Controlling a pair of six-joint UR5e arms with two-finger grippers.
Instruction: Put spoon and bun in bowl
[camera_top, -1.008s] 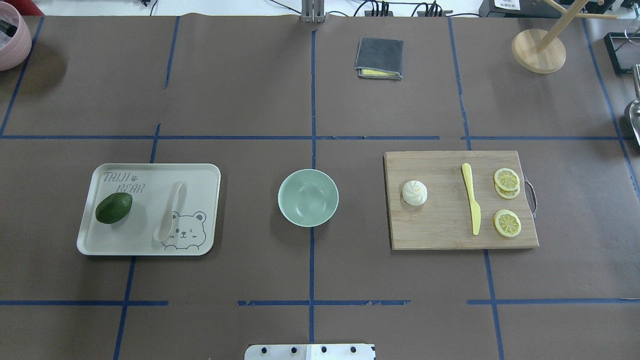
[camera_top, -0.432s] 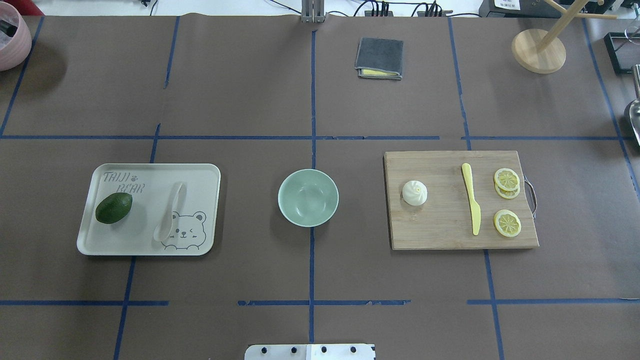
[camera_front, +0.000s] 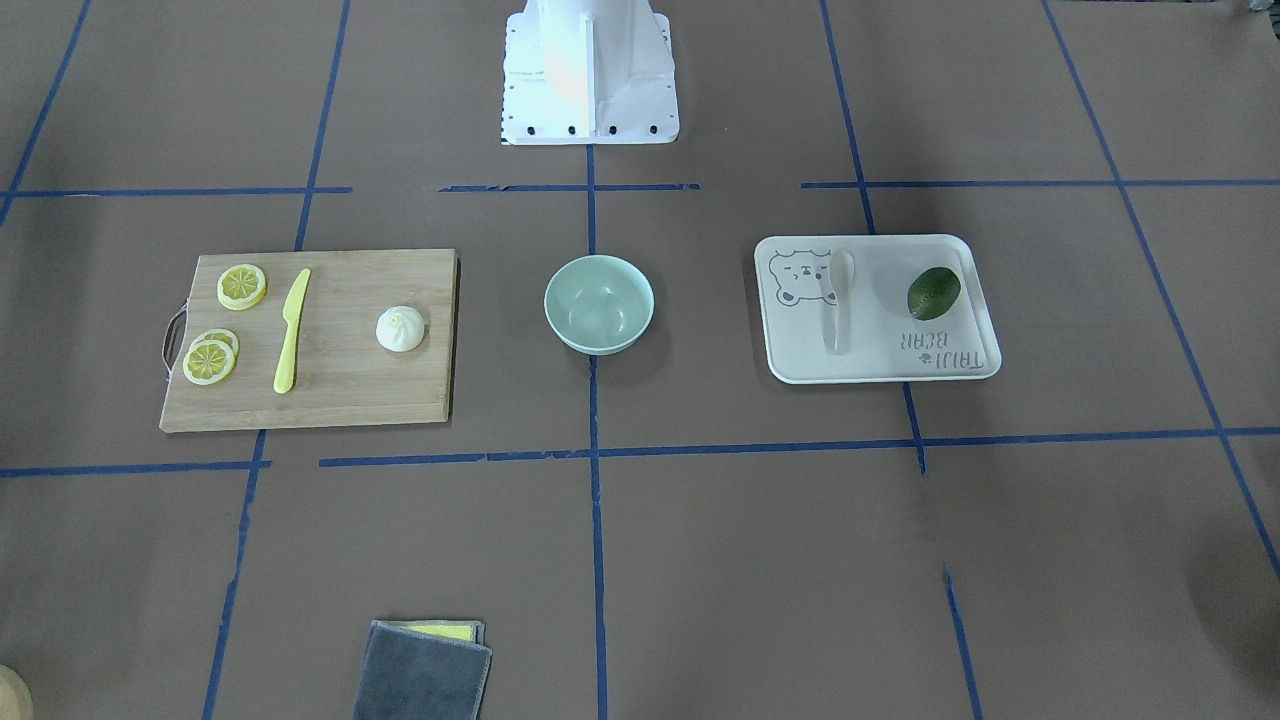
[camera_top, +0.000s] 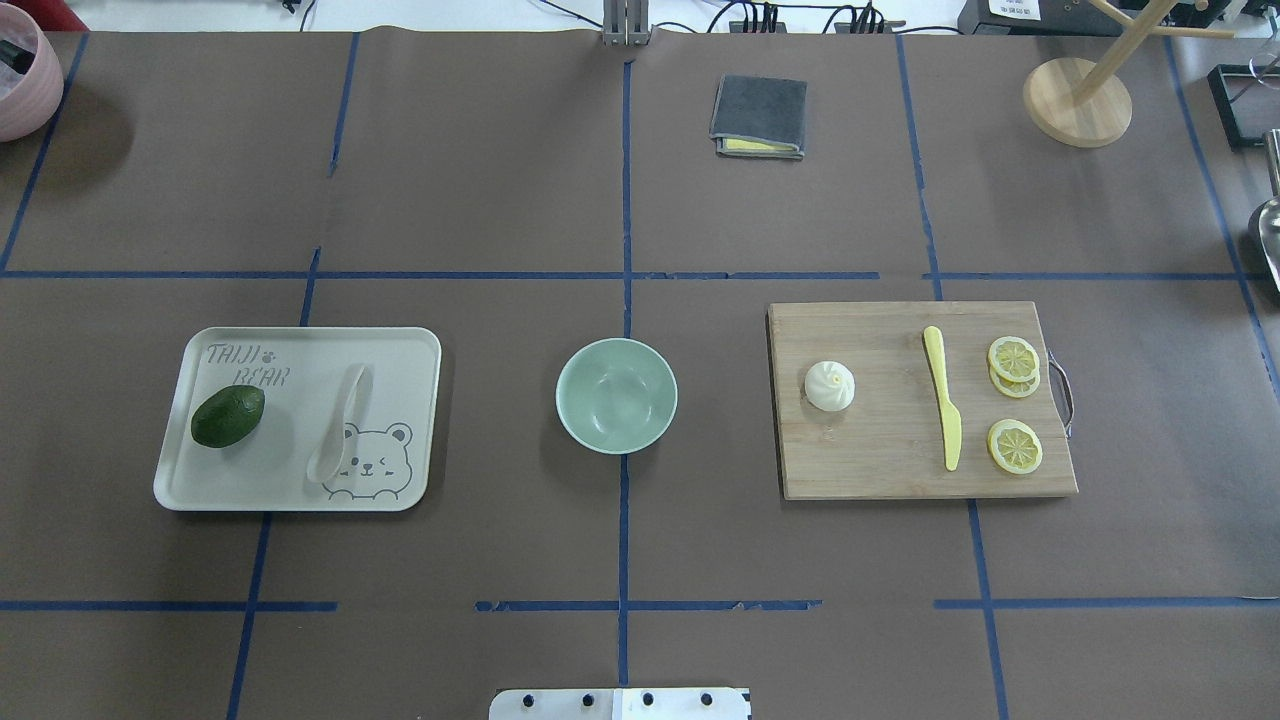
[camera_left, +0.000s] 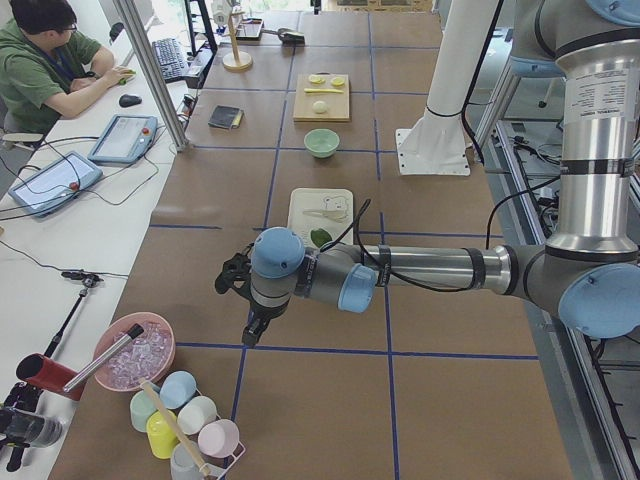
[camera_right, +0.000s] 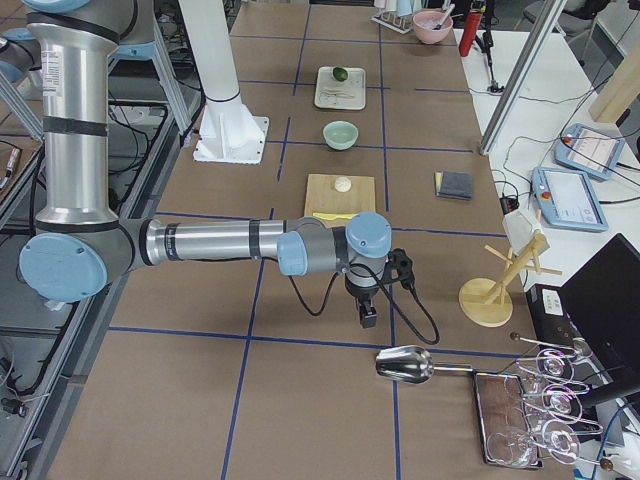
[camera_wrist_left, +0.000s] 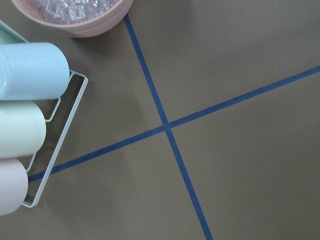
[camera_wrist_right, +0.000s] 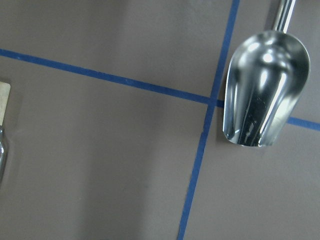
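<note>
The off-white spoon (camera_top: 340, 420) lies on the cream bear-print tray (camera_top: 400, 345), left of centre; it also shows in the front view (camera_front: 835, 300). The white pleated bun (camera_top: 829, 386) sits on the wooden cutting board (camera_top: 880, 450), right of centre, and shows in the front view (camera_front: 401, 329). The mint-green bowl (camera_top: 616, 395) stands empty between them. My left gripper (camera_left: 252, 328) hangs far off at the table's left end and my right gripper (camera_right: 368, 318) at the right end. I cannot tell whether either is open or shut.
A green avocado (camera_top: 228, 416) shares the tray. A yellow knife (camera_top: 943, 395) and lemon slices (camera_top: 1014, 445) lie on the board. A grey cloth (camera_top: 759, 117) lies at the back. A metal scoop (camera_wrist_right: 262, 90) lies under my right wrist; a pink bowl (camera_wrist_left: 75, 20) and cups (camera_wrist_left: 30, 70) under my left.
</note>
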